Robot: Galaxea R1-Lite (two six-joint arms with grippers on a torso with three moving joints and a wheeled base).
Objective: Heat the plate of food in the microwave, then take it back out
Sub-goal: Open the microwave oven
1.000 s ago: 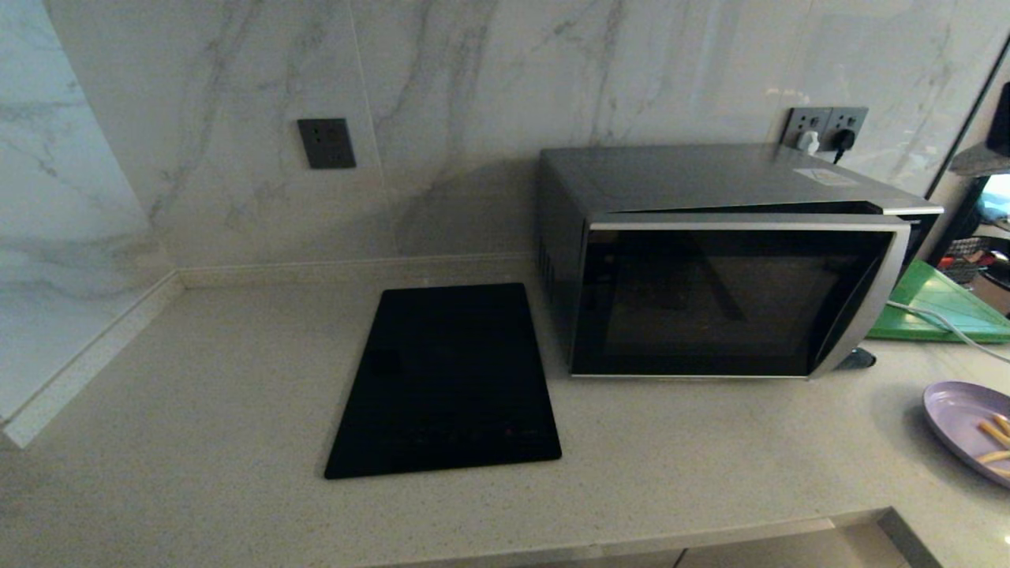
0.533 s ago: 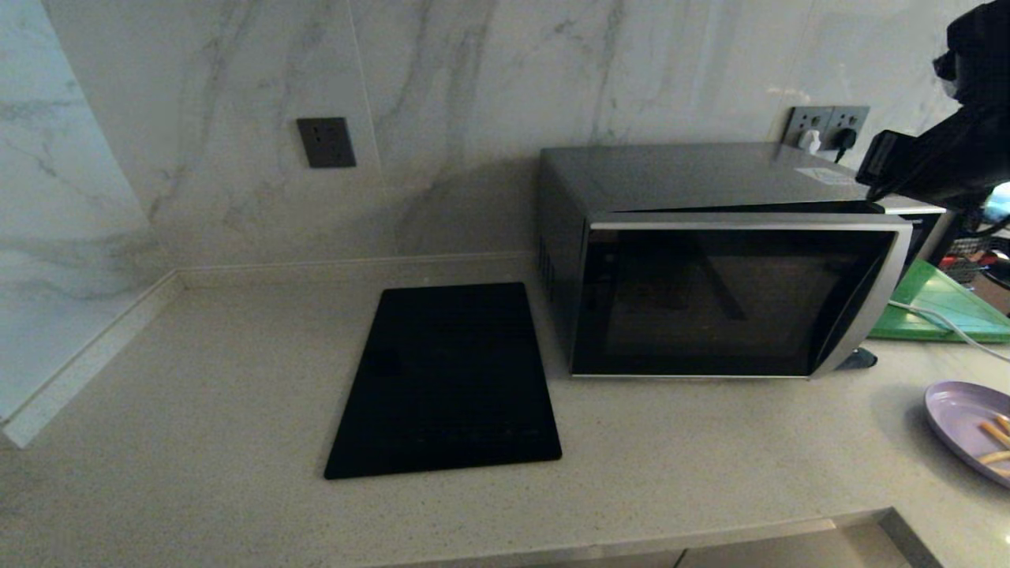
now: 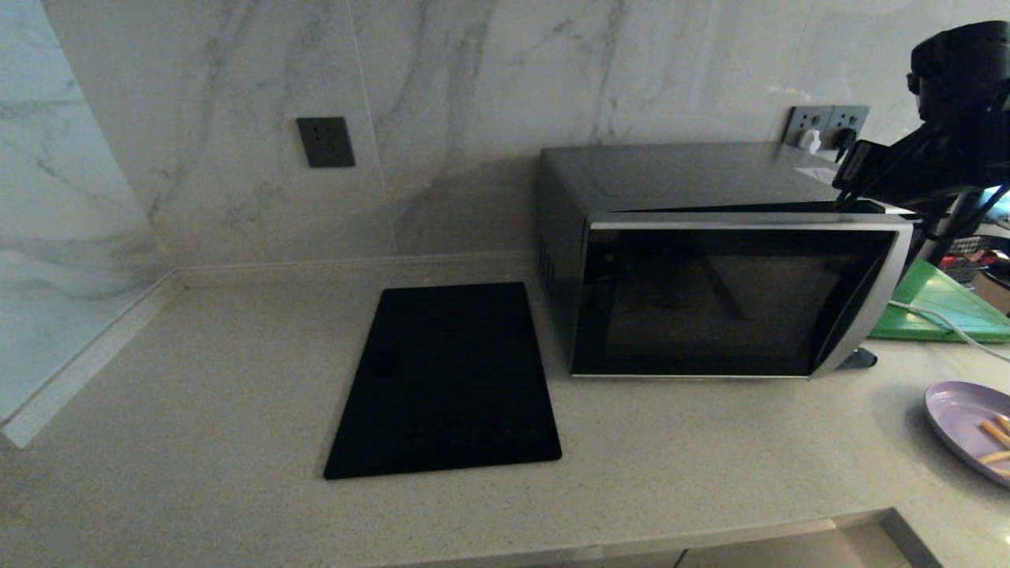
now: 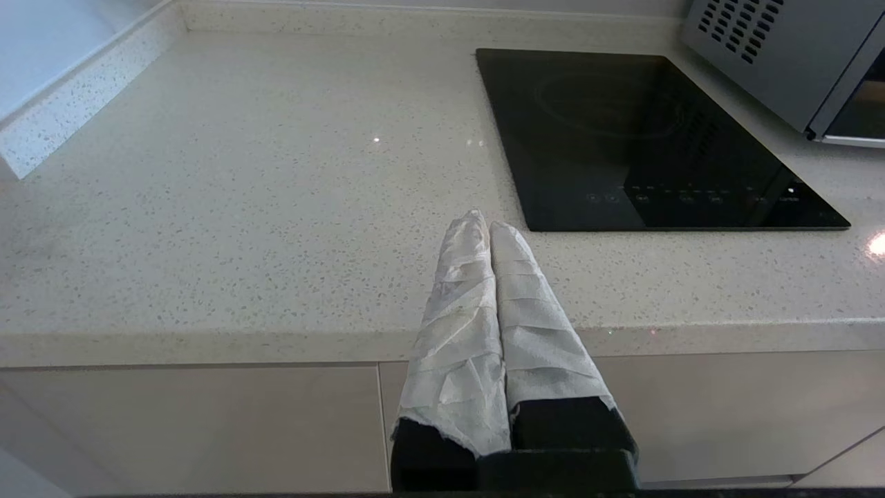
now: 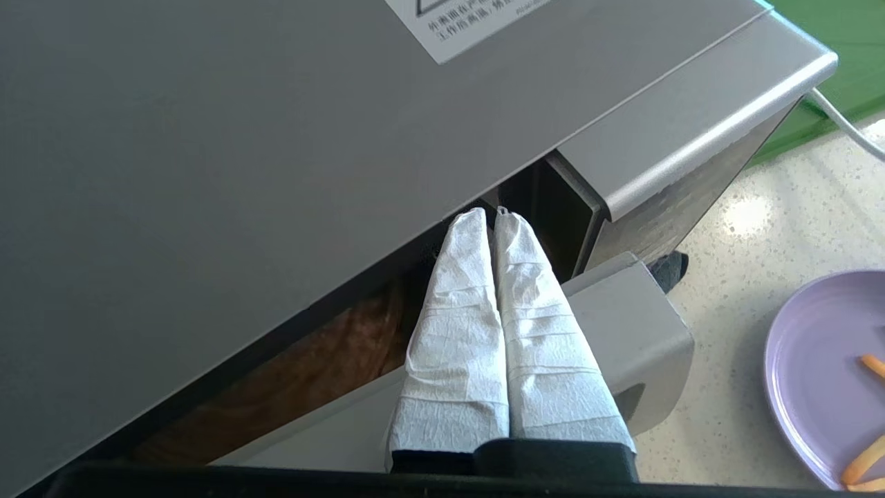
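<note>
The right gripper (image 5: 492, 216), white-wrapped jaws pressed together on nothing, pokes into the gap behind the ajar dark-glass door of the silver-grey boxy microwave (image 3: 710, 237), at the door's free right end, with the lavender-purple plate of food (image 3: 966, 426) on the near right counter.
</note>
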